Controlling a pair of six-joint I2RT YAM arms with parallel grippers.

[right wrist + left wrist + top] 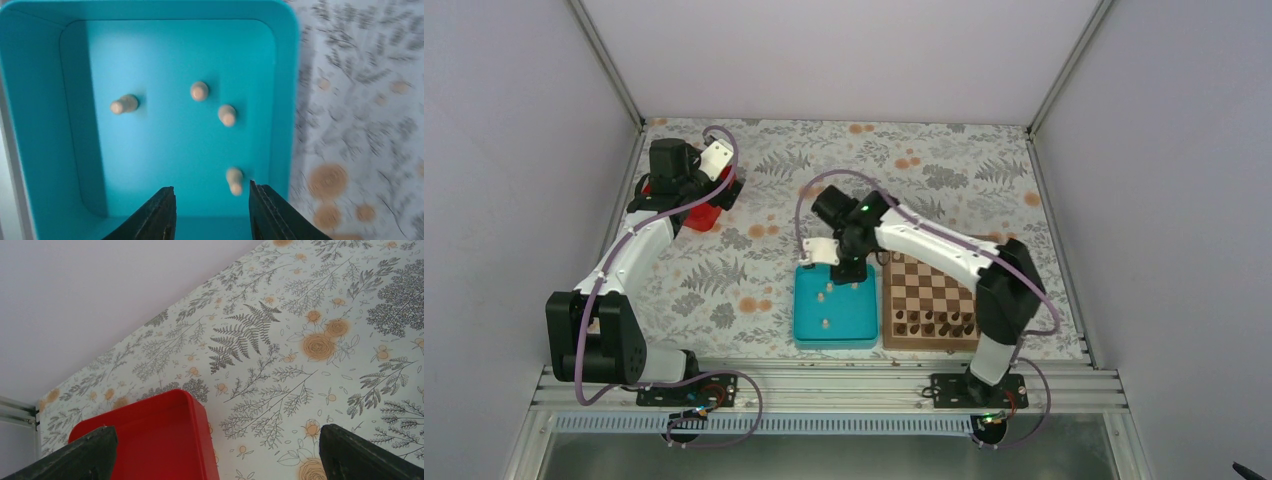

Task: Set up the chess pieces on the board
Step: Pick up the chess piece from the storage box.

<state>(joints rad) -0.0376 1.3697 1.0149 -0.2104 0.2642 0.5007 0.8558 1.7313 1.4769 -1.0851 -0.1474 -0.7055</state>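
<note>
Over rounded beige chess pieces (199, 91) in the teal tray (45, 125), the right hand (211, 192) hangs open, empty.

- In the top view the light is bright, even and soft, coming from overhead, and only faint shadows lie on the worktop (944, 170).
- In my right wrist view the teal tray (40, 125) is sharp, the chess pieces (199, 91) cast short soft shadows, and the worktop past its right rim is smeared with blur.
- In my left wrist view the floral print is crisp.
</note>
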